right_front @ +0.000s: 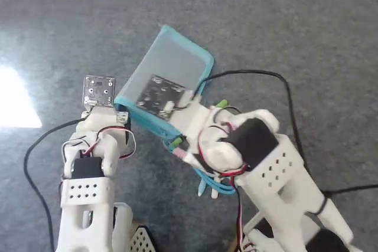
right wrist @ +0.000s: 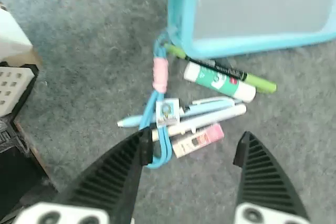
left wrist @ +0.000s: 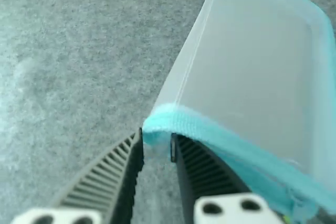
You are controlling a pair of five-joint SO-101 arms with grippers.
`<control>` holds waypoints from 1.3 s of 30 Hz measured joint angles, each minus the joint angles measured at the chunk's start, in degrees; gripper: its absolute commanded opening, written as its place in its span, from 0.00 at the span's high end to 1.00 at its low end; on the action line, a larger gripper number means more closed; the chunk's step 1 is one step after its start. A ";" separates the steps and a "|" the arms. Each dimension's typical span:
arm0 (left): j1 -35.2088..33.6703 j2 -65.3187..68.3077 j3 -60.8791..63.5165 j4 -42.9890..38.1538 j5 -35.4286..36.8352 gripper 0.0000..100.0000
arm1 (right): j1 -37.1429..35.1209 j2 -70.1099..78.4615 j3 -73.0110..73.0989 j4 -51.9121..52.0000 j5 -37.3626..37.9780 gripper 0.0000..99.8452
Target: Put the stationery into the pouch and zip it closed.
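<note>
A translucent pouch (right_front: 171,63) with a teal zip edge lies tilted on the grey table. My left gripper (right_front: 120,109) is shut on the pouch's teal corner (left wrist: 157,121), its ribbed fingers (left wrist: 123,163) pinching it. The pouch body (left wrist: 252,77) stretches away beyond. My right gripper (right wrist: 195,136) hangs open above the stationery beside the pouch's edge (right wrist: 181,19): a green pen (right wrist: 257,81), a glue stick (right wrist: 218,81), a white pen (right wrist: 210,118), a pale blue pen (right wrist: 128,122) and a pink eraser (right wrist: 197,140). A blue strap (right wrist: 164,153) with a pink sleeve (right wrist: 160,73) runs from the pouch.
The right arm (right_front: 248,146) covers most of the stationery from above; the blue strap's loop sticks out under it. A black cable (right_front: 283,87) loops to the right. A bright light patch (right_front: 12,104) lies far left. Part of the left arm (right wrist: 10,87) stands near the stationery.
</note>
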State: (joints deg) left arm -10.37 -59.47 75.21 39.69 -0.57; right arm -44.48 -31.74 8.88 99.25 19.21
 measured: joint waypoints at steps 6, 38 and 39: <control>-0.88 0.00 0.00 3.34 4.57 0.98 | 12.31 -1.23 23.47 -20.13 -4.13 0.85; -41.05 41.23 -34.99 13.71 -3.16 0.81 | -8.44 20.57 29.19 -48.09 -11.96 0.79; -41.23 43.60 -37.10 14.24 -3.43 0.81 | -8.53 21.63 29.19 -48.09 -11.96 0.79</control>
State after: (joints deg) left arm -51.60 -15.87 38.11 53.93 -4.00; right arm -53.01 -10.11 38.07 51.16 7.25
